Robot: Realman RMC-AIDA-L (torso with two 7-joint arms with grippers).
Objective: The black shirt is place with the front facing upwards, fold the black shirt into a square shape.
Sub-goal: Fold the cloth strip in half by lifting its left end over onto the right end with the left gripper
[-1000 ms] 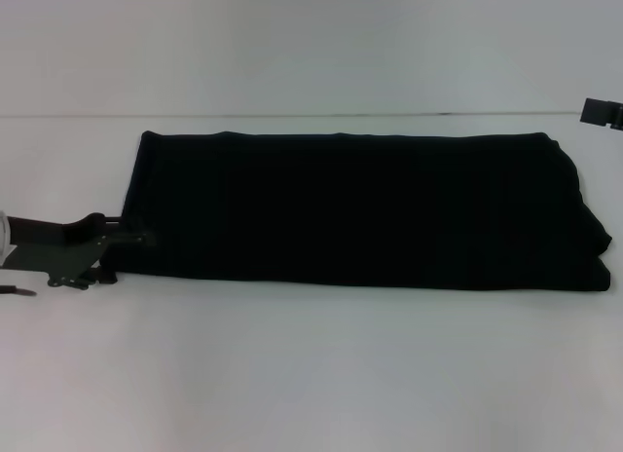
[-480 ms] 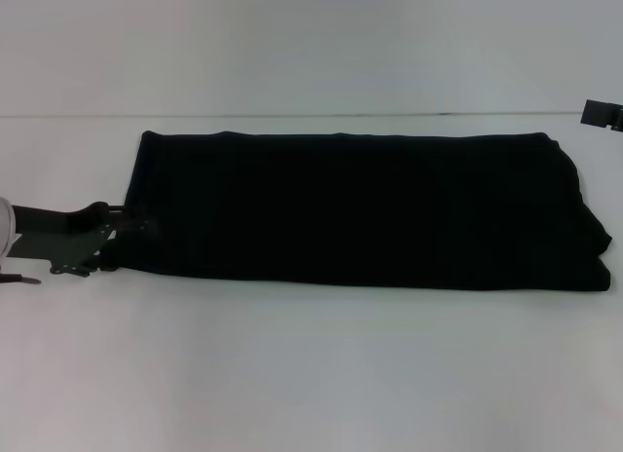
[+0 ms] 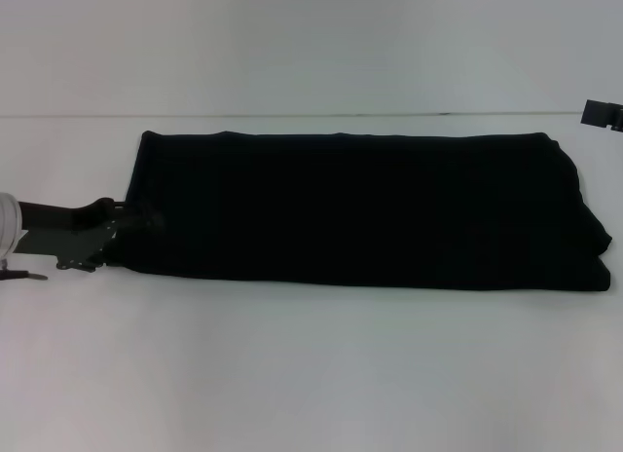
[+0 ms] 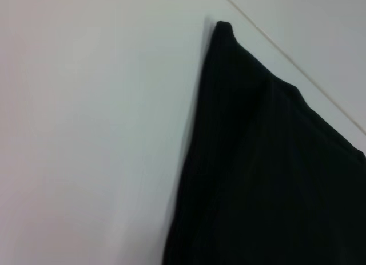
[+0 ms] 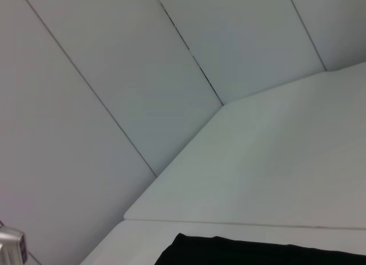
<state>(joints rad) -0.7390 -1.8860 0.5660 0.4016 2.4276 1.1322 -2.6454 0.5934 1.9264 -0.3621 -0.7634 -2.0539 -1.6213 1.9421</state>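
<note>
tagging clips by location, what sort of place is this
Probably a lab or test room, not a home: a bare white table, plain pale panelled walls, and only the black shirt laid out, with the left gripper at its edge.

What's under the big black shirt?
The black shirt lies flat on the white table, folded into a long band. Only table shows around it. The left hand meets its left edge there. Anything beneath the cloth is covered, including the print.
</note>
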